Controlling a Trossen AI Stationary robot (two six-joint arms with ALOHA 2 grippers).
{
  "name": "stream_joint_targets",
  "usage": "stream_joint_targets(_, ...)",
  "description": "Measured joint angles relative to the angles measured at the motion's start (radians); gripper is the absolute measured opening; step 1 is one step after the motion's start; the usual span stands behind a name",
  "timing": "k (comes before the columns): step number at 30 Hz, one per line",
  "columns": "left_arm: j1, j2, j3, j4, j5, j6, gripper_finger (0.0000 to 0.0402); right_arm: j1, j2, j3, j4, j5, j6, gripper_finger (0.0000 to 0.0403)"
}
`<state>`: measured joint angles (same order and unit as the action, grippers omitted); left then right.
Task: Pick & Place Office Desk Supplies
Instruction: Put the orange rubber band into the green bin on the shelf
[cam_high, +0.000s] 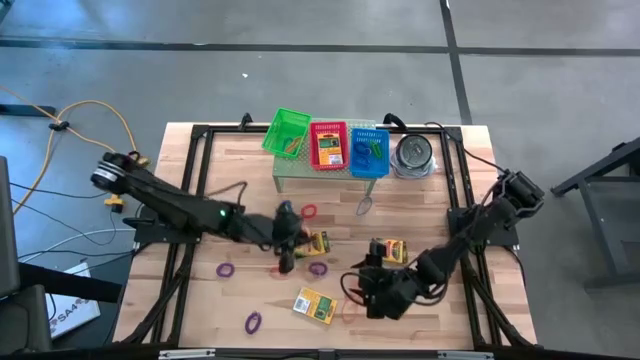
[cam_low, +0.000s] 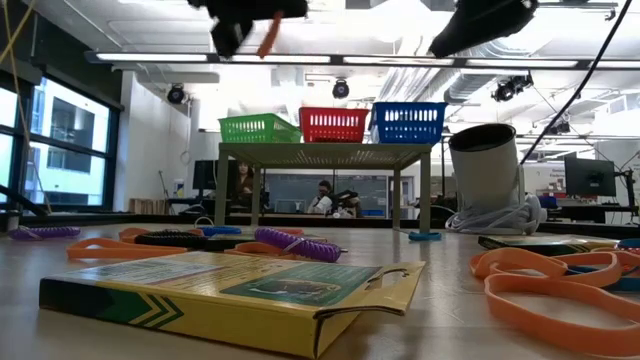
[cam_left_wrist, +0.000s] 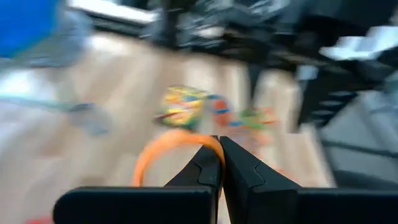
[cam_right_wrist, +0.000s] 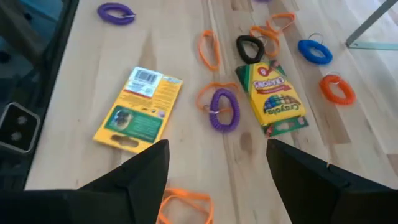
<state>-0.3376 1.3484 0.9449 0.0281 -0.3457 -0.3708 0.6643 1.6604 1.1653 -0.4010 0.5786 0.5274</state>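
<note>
My left gripper (cam_left_wrist: 219, 148) is shut on an orange rubber band (cam_left_wrist: 163, 148). It hangs above the table's middle (cam_high: 286, 258), beside a crayon box (cam_high: 318, 241). My right gripper (cam_right_wrist: 217, 163) is open and touches nothing. It hovers over the near right part of the table (cam_high: 385, 295), between a flat crayon box (cam_right_wrist: 140, 109) and another (cam_right_wrist: 272, 99). A purple coiled loop (cam_right_wrist: 224, 109) lies flat between those boxes. More loops in orange, purple, blue and black lie scattered on the wood. My left gripper pinches the orange rubber band between its two shut fingers, at one spot on the loop (cam_left_wrist: 208, 142). The rest of the loop curves away past the fingertips. In the low view the band (cam_low: 270, 35) hangs beside the gripper, lifted clear of the table.
A small shelf (cam_high: 300, 172) at the far side carries the green basket (cam_high: 285, 130), the red basket (cam_high: 328, 145) and the blue basket (cam_high: 368, 150). A round metal tin (cam_high: 413, 155) stands to their right. A third crayon box (cam_high: 316, 305) lies right of the table's middle.
</note>
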Motion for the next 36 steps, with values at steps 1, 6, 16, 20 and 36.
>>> stream_joint_targets(1,0.010,-0.014,0.047,-0.100,-0.033,-0.007,0.0000,0.006,0.000,-0.005,0.004,0.010,0.000,0.0260)
stream_joint_targets(6,0.087,-0.044,0.281,-0.414,-0.110,0.002,0.0000,0.011,0.000,-0.042,0.073,0.021,-0.033,0.0260)
stream_joint_targets(16,0.494,-0.026,0.543,-0.737,-0.090,0.005,0.0000,-0.035,0.000,-0.104,0.175,-0.093,-0.053,0.0260)
stream_joint_targets(20,0.698,0.002,0.543,-0.738,0.003,-0.021,0.0000,-0.051,0.000,-0.113,0.196,-0.125,-0.061,0.0260)
stream_joint_targets(36,0.917,0.269,0.555,-0.697,0.194,-0.043,0.0000,-0.056,0.000,-0.125,0.167,-0.135,-0.087,0.0260)
